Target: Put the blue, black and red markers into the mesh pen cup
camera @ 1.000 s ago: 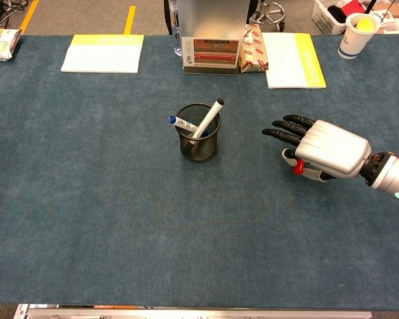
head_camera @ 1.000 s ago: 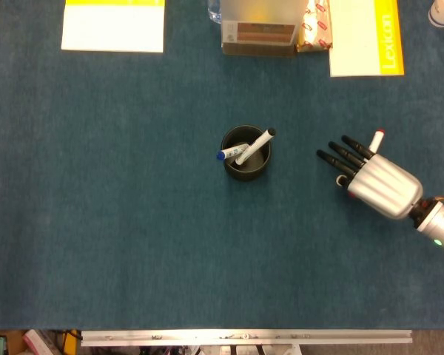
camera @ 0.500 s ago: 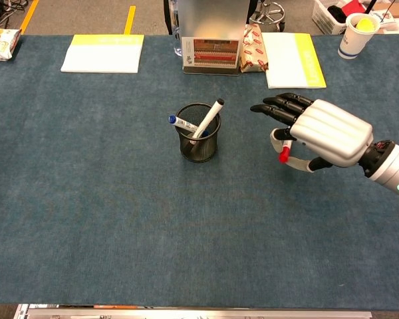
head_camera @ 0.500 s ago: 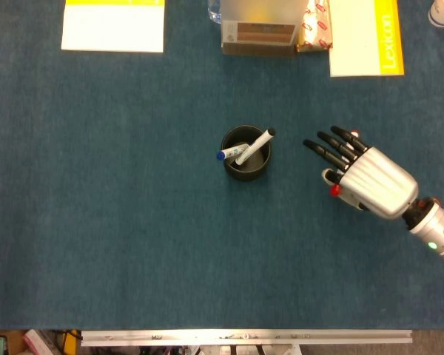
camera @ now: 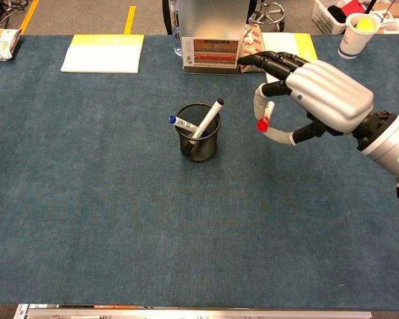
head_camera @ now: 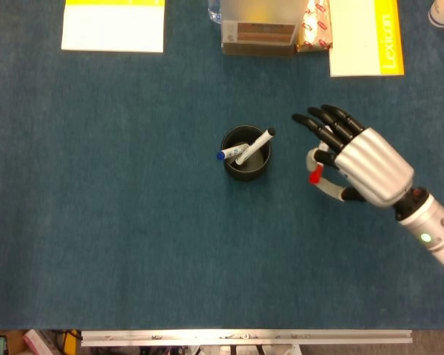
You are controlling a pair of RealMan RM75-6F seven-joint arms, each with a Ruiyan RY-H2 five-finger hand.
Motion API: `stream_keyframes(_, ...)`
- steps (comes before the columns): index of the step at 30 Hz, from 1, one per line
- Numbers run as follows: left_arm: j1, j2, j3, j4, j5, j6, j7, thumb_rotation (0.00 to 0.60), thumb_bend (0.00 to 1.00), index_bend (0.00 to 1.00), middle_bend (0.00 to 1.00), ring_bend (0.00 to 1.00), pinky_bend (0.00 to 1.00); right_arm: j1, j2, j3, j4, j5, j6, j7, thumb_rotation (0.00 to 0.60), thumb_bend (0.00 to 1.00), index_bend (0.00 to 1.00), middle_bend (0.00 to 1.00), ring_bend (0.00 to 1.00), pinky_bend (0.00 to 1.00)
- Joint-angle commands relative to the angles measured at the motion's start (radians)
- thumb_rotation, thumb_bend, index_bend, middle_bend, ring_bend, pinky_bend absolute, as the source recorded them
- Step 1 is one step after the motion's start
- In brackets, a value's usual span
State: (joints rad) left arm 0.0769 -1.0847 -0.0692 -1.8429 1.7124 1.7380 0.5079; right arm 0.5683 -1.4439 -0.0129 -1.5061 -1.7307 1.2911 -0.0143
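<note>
Matt blue cloth table cover, black wire mesh pen cup, glossy silver-shelled right hand with black fingers.

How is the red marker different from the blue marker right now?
The red marker is up in the air, held by the right hand, while the blue marker sits in the mesh pen cup. The red marker's cap points down; the blue marker's cap sticks up over the cup's rim. The caps are different colors. Both have white bodies.
</note>
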Motion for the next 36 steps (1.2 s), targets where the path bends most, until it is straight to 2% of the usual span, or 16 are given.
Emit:
stream_keyframes(1, 0.000, 0.001, 0.000, 0.000, 0.000, 0.001, 0.000, 0.600, 0.24, 0.39, 0.08, 0.02, 0.18, 0.012, -0.010, 0.026, -0.031, 0.034, -0.021, 0.054, 0.600, 0.28, 0.64, 0.10, 0.01, 0.10)
stream_keyframes(11, 0.001, 0.004, 0.000, -0.006, -0.006, 0.001, -0.001, 0.600, 0.24, 0.39, 0.08, 0.02, 0.18, 0.055, -0.064, 0.078, -0.076, 0.112, -0.099, 0.242, 0.600, 0.28, 0.64, 0.11, 0.01, 0.11)
stream_keyframes(22, 0.003, 0.009, 0.000, -0.017, -0.007, 0.004, -0.003, 0.600, 0.24, 0.39, 0.08, 0.02, 0.18, 0.076, -0.069, 0.137, -0.136, 0.175, -0.126, 0.364, 0.600, 0.28, 0.64, 0.11, 0.01, 0.11)
stream_keyframes(36, 0.003, 0.013, 0.000, -0.023, -0.003, 0.007, -0.009, 0.600, 0.24, 0.39, 0.08, 0.02, 0.19, 0.075, -0.138, 0.134, -0.054, 0.207, -0.146, 0.475, 0.600, 0.28, 0.64, 0.11, 0.01, 0.10)
